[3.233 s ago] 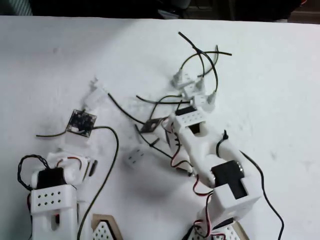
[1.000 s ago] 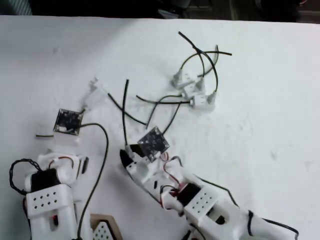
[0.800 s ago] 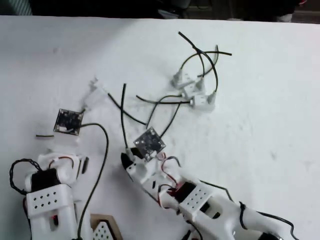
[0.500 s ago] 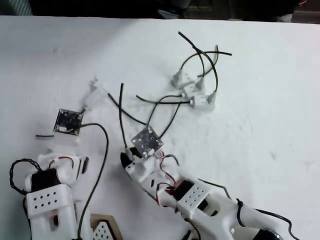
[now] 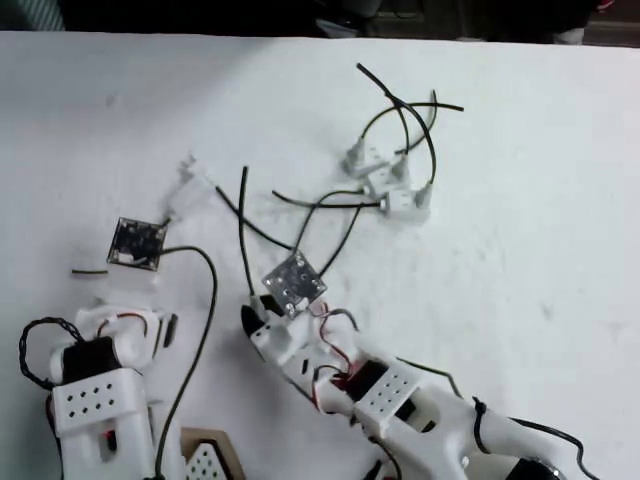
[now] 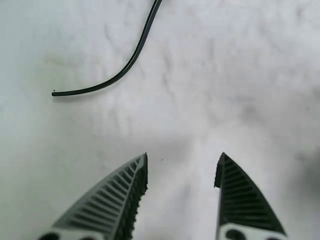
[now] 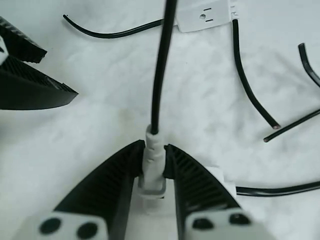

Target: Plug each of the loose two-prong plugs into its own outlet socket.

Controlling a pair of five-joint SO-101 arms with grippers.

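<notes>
**Right gripper clamps a plug at the near middle of the table**

The plug (image 7: 152, 175) sits upright between the fingers of your right gripper (image 7: 154, 146), which are closed tight against both its sides. Its black cord (image 5: 241, 230) runs from the plug toward the far side of the table (image 5: 520, 150) and ends free. A white socket (image 7: 205, 15) lies flat on the table beyond the plug, a little to the left of where the cord ends and apart from it; you can see its two slots facing up in the right wrist view.

Your left gripper (image 6: 183, 157) hangs over bare table at the near left with its fingers spread wide and nothing between them. A loose cord end (image 6: 100, 86) lies on the table just ahead of it.

Farther off, at the far right of centre, three white connector pieces (image 5: 392, 182) lie bunched together with their black cords tangled. You cannot tell from here which are plugs and which are sockets.
</notes>
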